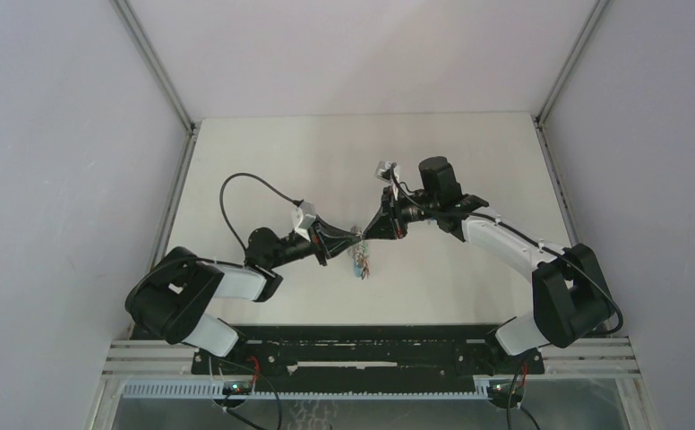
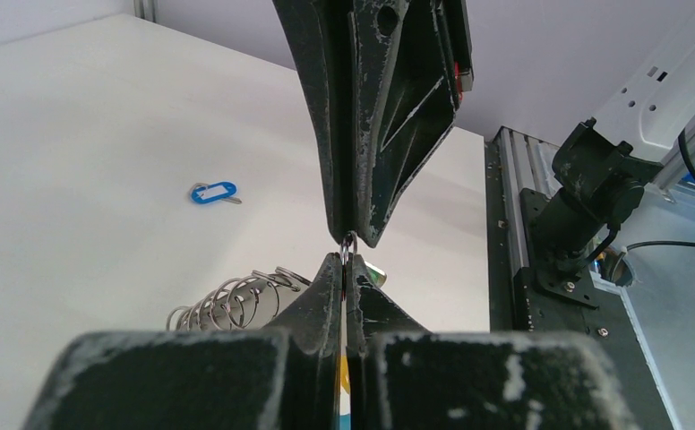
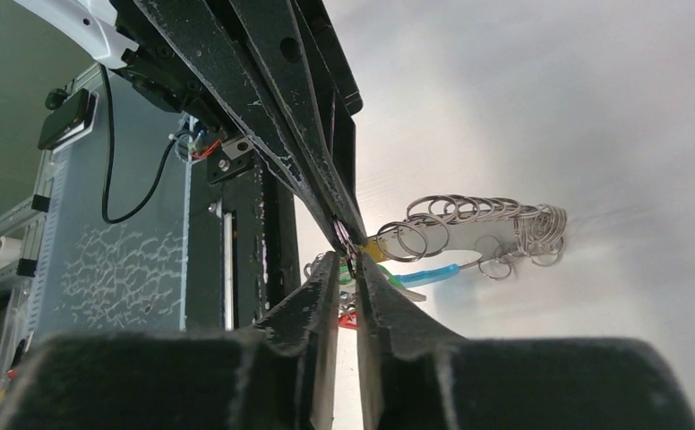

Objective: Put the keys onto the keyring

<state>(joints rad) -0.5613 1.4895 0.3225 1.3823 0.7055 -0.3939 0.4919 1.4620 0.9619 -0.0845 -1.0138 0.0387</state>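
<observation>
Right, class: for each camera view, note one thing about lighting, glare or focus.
Top external: even light, the keyring tiny. Left wrist: the left gripper blurs near the lens, the table behind sharp. Right wrist: the table glares hazy white; the right gripper looks dark, soft.

I count two grippers, the left gripper [image 2: 344,267] and the right gripper [image 3: 349,262]. There is one keyring [image 3: 436,210]; its silver links [image 3: 545,229] are more than ten, too crowded for an exact number. One blue-tagged key [image 2: 213,193] lies apart. Among the hanging tags are one yellow tag [image 3: 377,250], one green tag [image 3: 397,280] and one red tag [image 3: 349,320].
</observation>
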